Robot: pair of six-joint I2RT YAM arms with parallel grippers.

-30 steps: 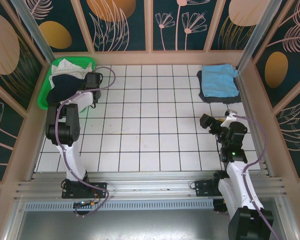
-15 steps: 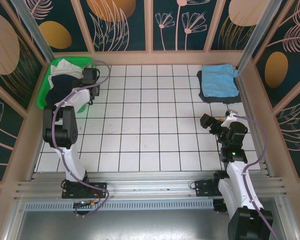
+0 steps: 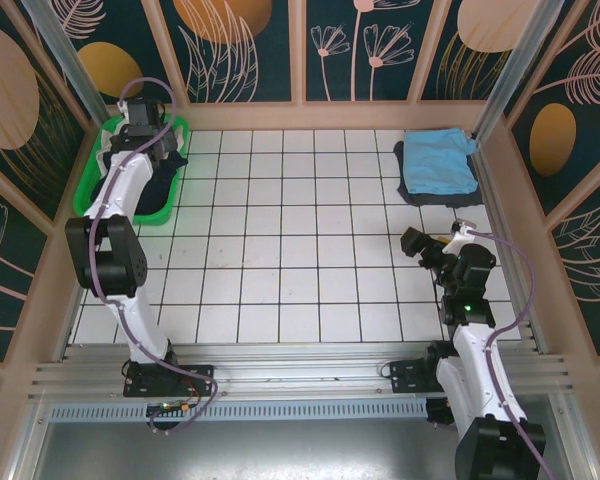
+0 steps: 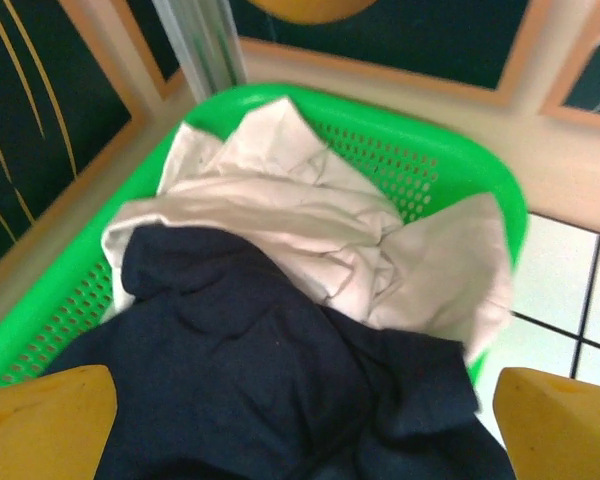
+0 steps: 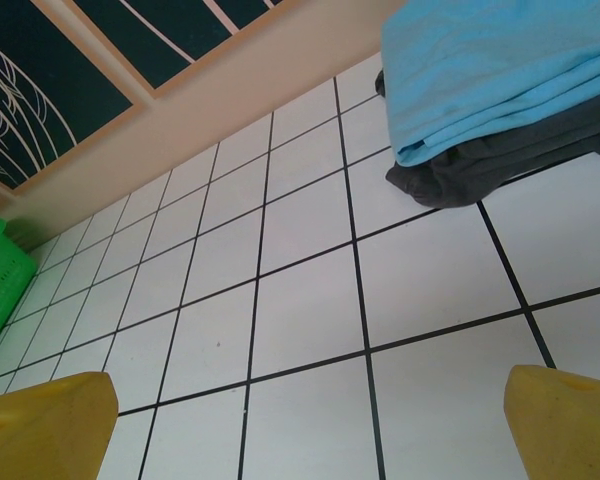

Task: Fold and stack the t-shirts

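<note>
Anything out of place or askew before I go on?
Nothing is damaged or spilled. The white t-shirt and navy t-shirt lie crumpled in the green basket, the white one draping onto its rim. On the folded stack, the light blue t-shirt sits slightly off the dark grey garment beneath.

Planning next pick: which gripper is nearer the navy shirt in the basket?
Left. The left gripper hovers over the navy shirt; the right gripper is across the table, near the light blue shirt.

I work in a little robot test booth. Leaf-painted walls (image 3: 250, 50) box my white tiled table (image 3: 280, 260), with metal rails (image 3: 300, 378) at six o'clock.
</note>
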